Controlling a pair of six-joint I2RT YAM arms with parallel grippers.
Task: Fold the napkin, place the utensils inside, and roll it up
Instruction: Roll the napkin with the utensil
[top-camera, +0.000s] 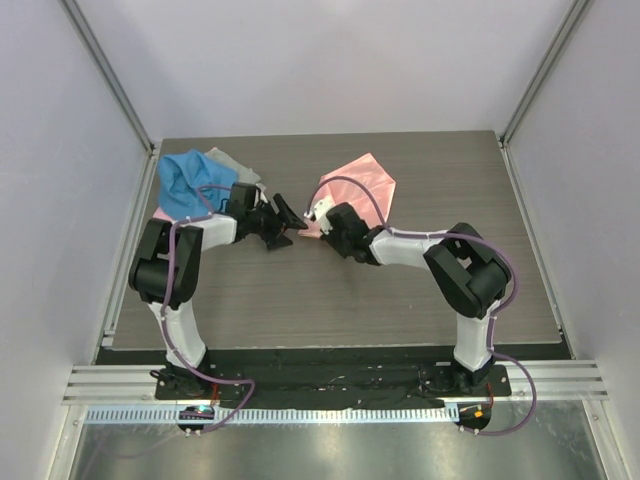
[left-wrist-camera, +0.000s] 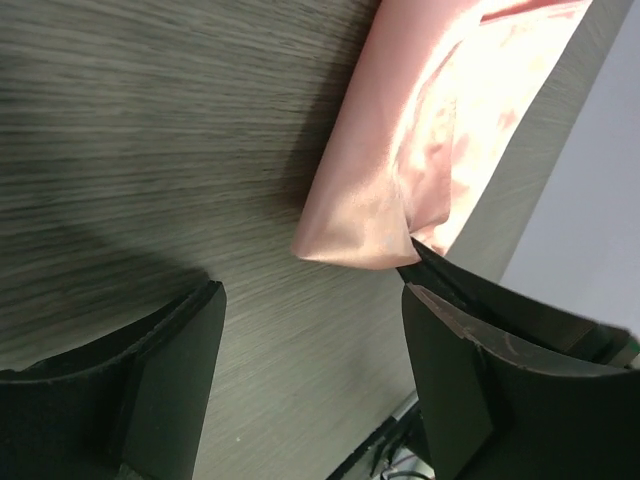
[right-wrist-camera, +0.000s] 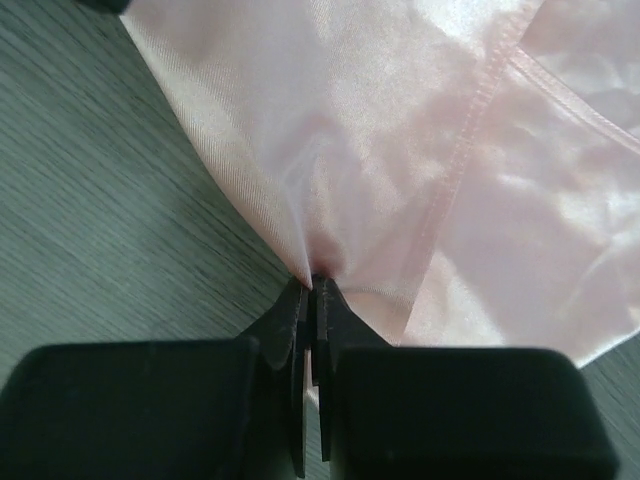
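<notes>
Napkin (right-wrist-camera: 350, 130) corner clamped in right jaws, fully closed; left jaws wide open, holding nothing. Pull corner low across bench (top-camera: 300, 300), keep fabric taut.

The table (top-camera: 330, 300) holds four cloths: one napkin (top-camera: 357, 180), one blue cloth (top-camera: 187, 183), one grey cloth (top-camera: 228, 160) and another pink cloth. Two arms are in view: left arm (top-camera: 165, 270) and right arm (top-camera: 465, 275).

I see a shiny salmon-pink napkin (top-camera: 358, 182), a blue cloth (top-camera: 185, 185), a grey cloth (top-camera: 228, 160) and another pink cloth, all on a grey-brown wood-grain table (top-camera: 330, 300).
</notes>
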